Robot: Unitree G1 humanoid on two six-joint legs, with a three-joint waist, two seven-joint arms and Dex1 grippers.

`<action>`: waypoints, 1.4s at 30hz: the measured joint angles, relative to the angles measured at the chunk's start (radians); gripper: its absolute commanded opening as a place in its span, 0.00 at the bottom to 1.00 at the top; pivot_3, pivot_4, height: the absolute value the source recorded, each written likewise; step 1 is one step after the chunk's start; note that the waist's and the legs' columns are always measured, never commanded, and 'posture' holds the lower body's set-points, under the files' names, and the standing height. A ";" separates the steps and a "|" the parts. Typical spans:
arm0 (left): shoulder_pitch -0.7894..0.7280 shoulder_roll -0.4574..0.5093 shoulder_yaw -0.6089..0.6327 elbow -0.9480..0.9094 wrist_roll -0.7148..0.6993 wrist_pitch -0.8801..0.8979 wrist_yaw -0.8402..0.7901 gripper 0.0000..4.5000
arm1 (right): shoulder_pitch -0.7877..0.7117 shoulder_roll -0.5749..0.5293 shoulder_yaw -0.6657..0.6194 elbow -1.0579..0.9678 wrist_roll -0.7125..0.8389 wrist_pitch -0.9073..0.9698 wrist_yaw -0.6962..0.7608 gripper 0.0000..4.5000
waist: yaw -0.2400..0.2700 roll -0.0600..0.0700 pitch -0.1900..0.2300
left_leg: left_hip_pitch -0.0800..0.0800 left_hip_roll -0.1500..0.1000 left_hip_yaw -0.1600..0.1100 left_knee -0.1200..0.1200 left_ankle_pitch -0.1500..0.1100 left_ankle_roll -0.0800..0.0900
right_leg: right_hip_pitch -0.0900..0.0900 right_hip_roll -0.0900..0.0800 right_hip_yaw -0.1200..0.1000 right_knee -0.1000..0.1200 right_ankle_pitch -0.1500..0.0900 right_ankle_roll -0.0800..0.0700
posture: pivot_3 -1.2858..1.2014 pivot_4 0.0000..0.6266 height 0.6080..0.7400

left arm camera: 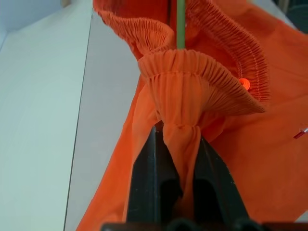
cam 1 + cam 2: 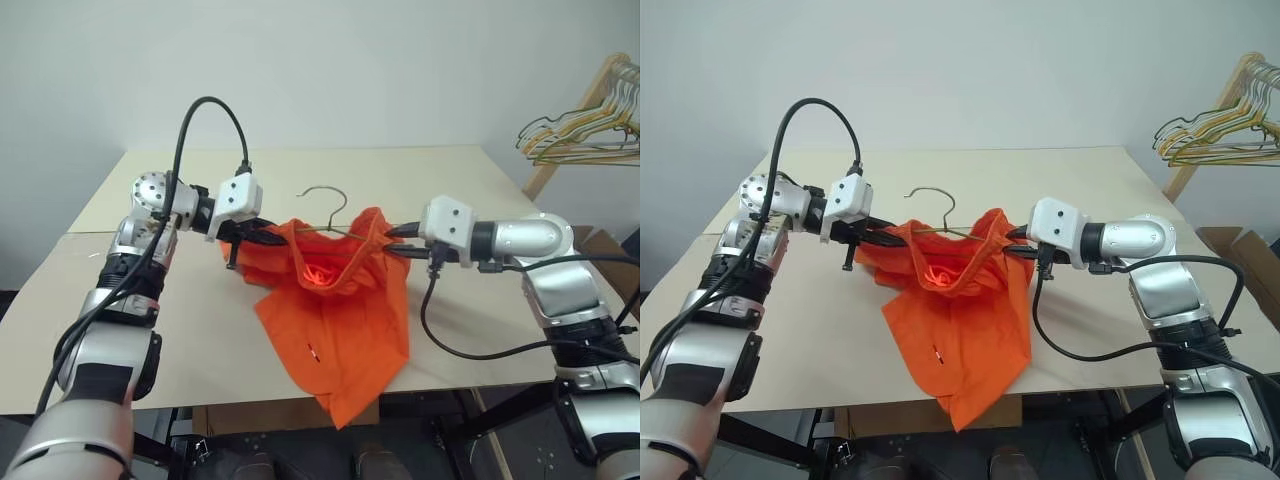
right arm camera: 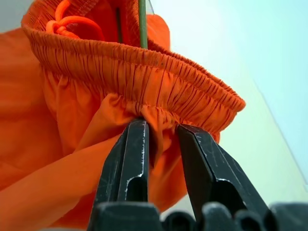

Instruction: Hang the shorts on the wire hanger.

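The orange shorts (image 2: 340, 330) hang over the table's front part, their waistband stretched between my two grippers. The wire hanger (image 2: 325, 195) sits in the waistband opening, its hook standing up above the fabric and its thin wire running across between the grippers. In the left wrist view my left gripper (image 1: 179, 132) is shut on a bunched fold of the waistband. My right gripper (image 3: 162, 126) stands open at the other end of the waistband (image 3: 134, 72), its fingers a little apart with a fold of orange fabric lying in the gap.
The beige table (image 2: 450, 180) stretches back to the wall. At the far right a wooden rack (image 2: 585, 130) carries bunched yellowish and green wire hangers. A cardboard box (image 2: 600, 245) stands beside the table's right edge.
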 measured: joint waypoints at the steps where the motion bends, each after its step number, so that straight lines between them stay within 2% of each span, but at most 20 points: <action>1: 0.002 0.000 0.002 -0.009 -0.005 0.002 -0.012 0.00 | -0.007 0.000 0.000 0.010 0.013 0.003 0.018 0.29 | 0.000 0.000 0.000 | 0.000 0.000 0.000 0.000 0.000 0.000 | 0.000 0.000 0.000 0.000 0.000 0.000 | 0.48 0.00 1.00; 8: 0.006 0.002 0.015 -0.027 -0.023 0.003 -0.033 0.00 | -0.042 -0.009 0.006 0.030 0.062 0.036 0.146 0.29 | 0.002 0.000 0.000 | 0.000 0.000 0.000 0.000 0.000 0.000 | 0.000 0.000 0.000 0.000 0.000 0.000 | 0.49 0.00 1.00; 16: 0.006 -0.007 0.019 -0.024 -0.015 -0.027 0.000 0.00 | -0.044 -0.010 0.023 0.027 0.091 0.103 0.225 0.29 | 0.004 0.000 0.000 | 0.000 0.000 0.000 0.000 0.000 0.000 | 0.000 0.000 0.000 0.000 0.000 0.000 | 0.49 0.00 1.00; 27: 0.007 -0.012 0.019 -0.012 0.001 -0.067 0.009 0.00 | -0.044 -0.004 0.030 0.033 0.093 0.129 0.218 0.29 | 0.004 0.000 0.000 | 0.000 0.000 0.000 0.000 0.000 0.000 | 0.000 0.000 0.000 0.000 0.000 0.000 | 0.48 0.00 1.00; 34: 0.008 -0.026 0.035 -0.014 -0.029 -0.022 0.007 0.00 | -0.088 0.026 0.028 0.043 0.097 0.257 0.171 0.29 | 0.003 0.000 0.000 | 0.000 0.000 0.000 0.000 0.000 0.000 | 0.000 0.000 0.000 0.001 0.000 0.000 | 0.49 0.00 1.00; 38: 0.008 -0.023 0.037 -0.012 -0.032 -0.019 0.011 0.00 | -0.092 0.030 0.026 0.048 0.111 0.297 0.153 0.03 | 0.005 0.000 0.000 | 0.000 0.000 0.000 0.000 0.000 0.000 | 0.000 0.000 0.000 0.001 0.000 0.000 | 0.49 0.00 1.00; 40: 0.008 -0.023 0.037 -0.007 -0.032 -0.020 0.018 0.00 | -0.092 0.030 0.026 0.048 0.115 0.299 0.149 0.01 | 0.005 0.000 0.000 | 0.000 0.000 0.000 0.000 0.000 0.000 | 0.000 0.000 0.000 0.001 0.000 0.000 | 0.49 0.00 1.00; 41: 0.008 -0.023 0.037 0.001 -0.033 -0.021 0.023 0.13 | -0.091 0.030 0.026 0.047 0.119 0.299 0.143 0.00 | 0.004 0.000 0.000 | 0.000 0.000 0.000 0.000 0.000 0.000 | 0.000 0.000 0.000 0.001 0.000 0.000 | 0.49 0.00 1.00; 42: 0.008 -0.023 0.046 0.010 -0.038 -0.025 0.030 0.17 | -0.089 0.029 0.026 0.048 0.120 0.299 0.141 0.00 | 0.004 0.000 0.000 | 0.000 0.000 0.000 0.000 0.000 0.000 | 0.000 0.000 0.000 0.001 0.000 0.000 | 0.48 0.00 1.00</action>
